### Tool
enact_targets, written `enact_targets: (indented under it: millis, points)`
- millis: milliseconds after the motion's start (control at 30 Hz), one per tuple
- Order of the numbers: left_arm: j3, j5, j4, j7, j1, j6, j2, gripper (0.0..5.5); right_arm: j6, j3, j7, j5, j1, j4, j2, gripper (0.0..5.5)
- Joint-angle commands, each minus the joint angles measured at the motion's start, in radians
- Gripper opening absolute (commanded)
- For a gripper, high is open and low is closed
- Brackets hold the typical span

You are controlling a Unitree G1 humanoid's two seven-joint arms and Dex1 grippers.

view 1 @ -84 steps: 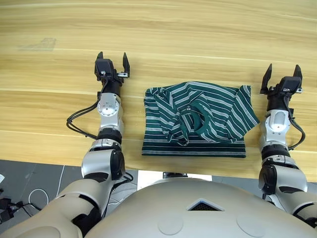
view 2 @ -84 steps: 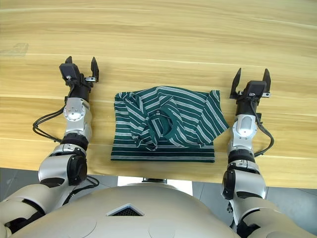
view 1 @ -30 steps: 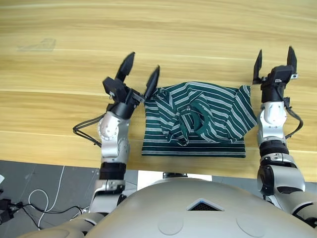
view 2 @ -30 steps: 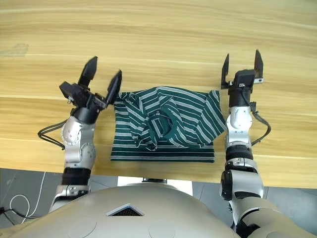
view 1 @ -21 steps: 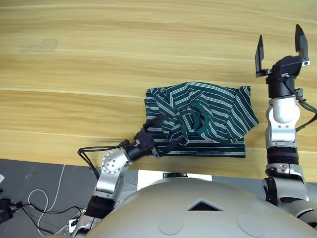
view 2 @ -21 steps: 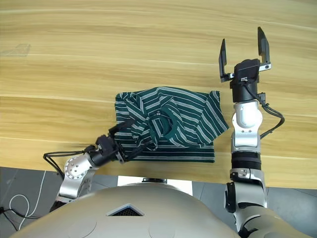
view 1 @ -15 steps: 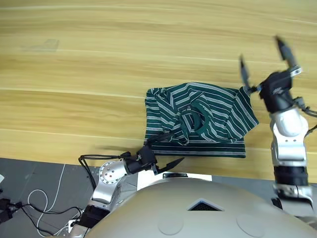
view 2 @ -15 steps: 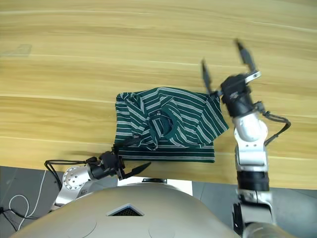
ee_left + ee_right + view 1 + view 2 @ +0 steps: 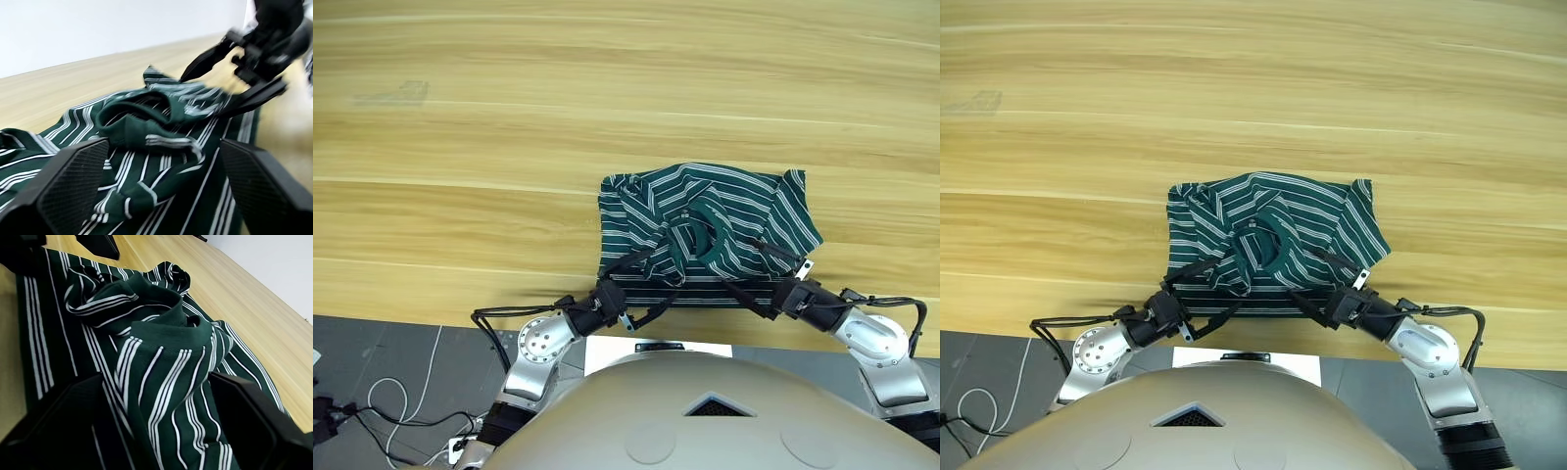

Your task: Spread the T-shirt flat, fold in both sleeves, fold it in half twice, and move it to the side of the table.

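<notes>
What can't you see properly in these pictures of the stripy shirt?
- T-shirt sleeves: lost in the bunched folds, eye views.
- Its near hem: partly behind the left gripper and right gripper, eye views.
- Left wrist view: the right gripper is blurred.

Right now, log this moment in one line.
shirt: bunched, not flat | left gripper: open, at near hem | right gripper: open, at near hem
</notes>
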Motion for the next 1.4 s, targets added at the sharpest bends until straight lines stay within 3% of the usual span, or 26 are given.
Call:
enact_targets:
  millis: [33,333,800,1400]
  points:
    - [0.007,0.121,-0.022,0.067,-0.009,-0.023,0.026,4.15,-0.016,0.013,0.01,-0.009,-0.013,0.023,-0.002,3.97]
    - [0.004,0.217,-0.076,0.115,-0.006,-0.004,0.095,4.15,-0.019,0.054,0.004,-0.035,-0.06,0.045,0.018,3.97]
    - [0.025,0.35,-0.115,0.234,-0.023,0.092,0.103,4.15,-0.043,0.071,-0.008,-0.02,-0.048,0.026,0.025,3.97]
    - [-0.01,0.41,-0.119,0.274,-0.002,0.05,0.142,1.26,-0.039,0.079,-0.006,-0.017,-0.055,0.018,0.026,3.97]
